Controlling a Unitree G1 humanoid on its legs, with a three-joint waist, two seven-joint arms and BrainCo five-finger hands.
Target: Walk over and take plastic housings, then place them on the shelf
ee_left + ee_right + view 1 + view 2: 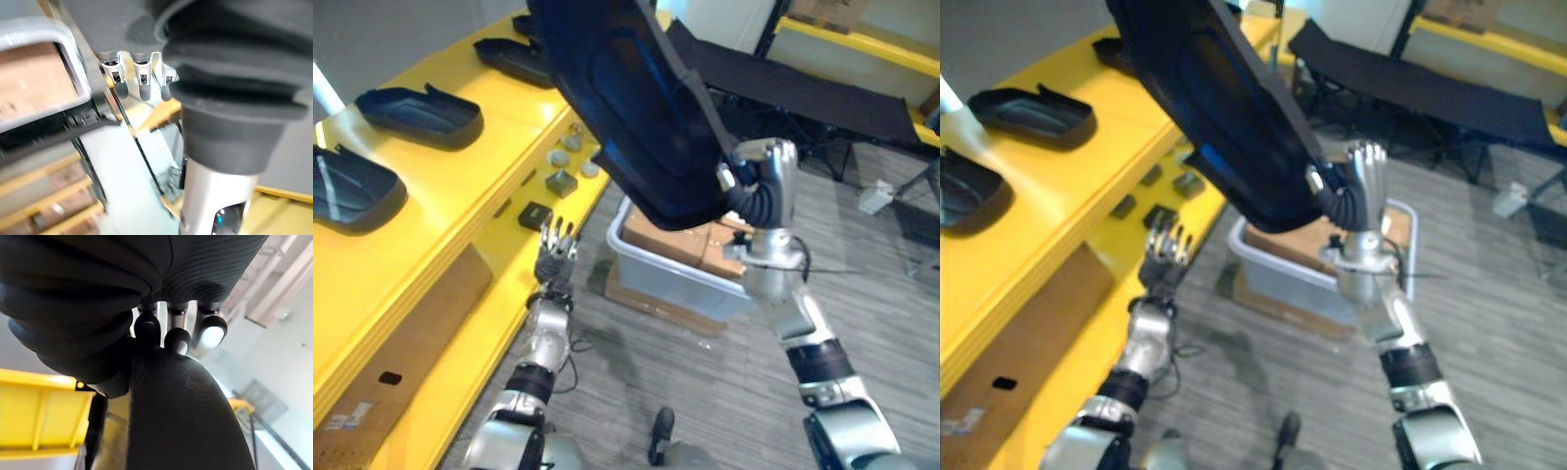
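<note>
Holds dark plastic housing (636, 108) by one edge in right hand (766, 181), fingers curled over rim, tilted above yellow shelf's (460, 186) front edge. Spreads left hand's (554, 257) fingers, empty, by lower tier. May slip from single-edge grip or strike parked housings (416, 115).

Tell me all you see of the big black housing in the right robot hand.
The black plastic housing is a large, matt, dark shell with a raised rim and a recessed panel. It is held in the air, steeply tilted, beside the yellow shelf and over the grey bin. The right robot hand grips its lower edge.
</note>
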